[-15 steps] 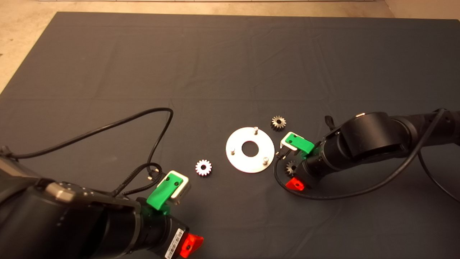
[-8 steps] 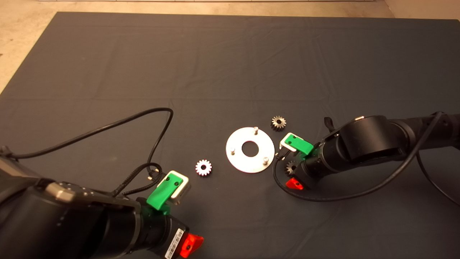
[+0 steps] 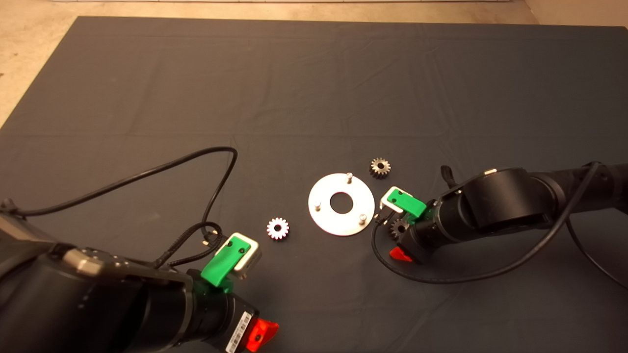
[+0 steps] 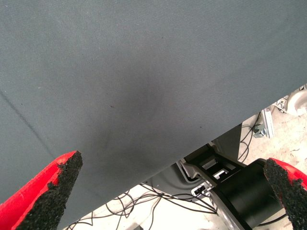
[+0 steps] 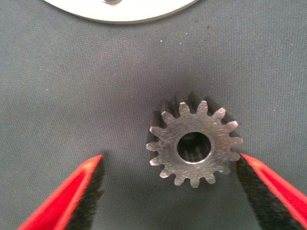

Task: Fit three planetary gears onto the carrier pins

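Lowering my right gripper point(image 5: 170, 187) over the last second, I now have its fingers closing around a dark gear point(image 5: 194, 145) lying flat on the mat point(image 3: 294, 98) just beside the carrier disc point(image 3: 341, 204); one pad point(image 5: 254, 187) nearly touches the teeth, the other stands clear. That puts me ready to finish closing for the first pickup. All three pins point(image 3: 349, 175) are bare, a second dark gear point(image 3: 379, 167) sits by the disc's far edge, and the silvery gear point(image 3: 277, 228) lies on its other side. My left gripper point(image 4: 168, 191) waits spread apart near the mat's edge.
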`<state>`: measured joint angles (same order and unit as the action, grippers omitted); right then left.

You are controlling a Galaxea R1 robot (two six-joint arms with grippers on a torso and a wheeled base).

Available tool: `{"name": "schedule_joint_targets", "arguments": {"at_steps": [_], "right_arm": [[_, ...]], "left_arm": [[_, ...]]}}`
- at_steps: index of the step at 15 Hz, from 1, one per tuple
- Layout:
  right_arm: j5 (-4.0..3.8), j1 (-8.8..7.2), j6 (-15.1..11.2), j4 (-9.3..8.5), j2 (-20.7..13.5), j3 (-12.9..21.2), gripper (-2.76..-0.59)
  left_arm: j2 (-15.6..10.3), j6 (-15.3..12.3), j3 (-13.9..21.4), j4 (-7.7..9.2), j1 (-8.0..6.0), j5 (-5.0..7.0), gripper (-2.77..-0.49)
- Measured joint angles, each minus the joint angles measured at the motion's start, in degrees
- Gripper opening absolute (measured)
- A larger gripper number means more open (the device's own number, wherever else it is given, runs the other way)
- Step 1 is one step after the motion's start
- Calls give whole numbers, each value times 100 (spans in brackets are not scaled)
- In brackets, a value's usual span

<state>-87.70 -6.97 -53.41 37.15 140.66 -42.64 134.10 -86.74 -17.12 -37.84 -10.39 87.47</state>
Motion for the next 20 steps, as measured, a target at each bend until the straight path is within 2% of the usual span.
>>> {"name": "schedule_joint_targets", "arguments": {"at_steps": [3,5,7,9,13,17,18,20], "right_arm": [[2,113,2,212,0,1,-142],[2,169,5,341,2,6,-153],[2,174,11,468,2,6,-153],[2,174,27,531,2,6,-167],[2,174,44,687,1,6,-169],[2,174,49,772,0,6,-198],[2,174,49,778,0,6,-198],[5,174,52,787,-2,6,-212]], "left_arm": [[0,0,0,0,0,-2,-51],[0,0,0,1,-2,0,-51],[0,0,0,2,-2,-1,-51],[0,0,0,1,-2,1,-51],[0,0,0,2,-2,1,-51],[0,0,0,2,0,1,-51],[0,0,0,0,-2,1,-51],[0,0,0,2,-2,1,-51]]}}
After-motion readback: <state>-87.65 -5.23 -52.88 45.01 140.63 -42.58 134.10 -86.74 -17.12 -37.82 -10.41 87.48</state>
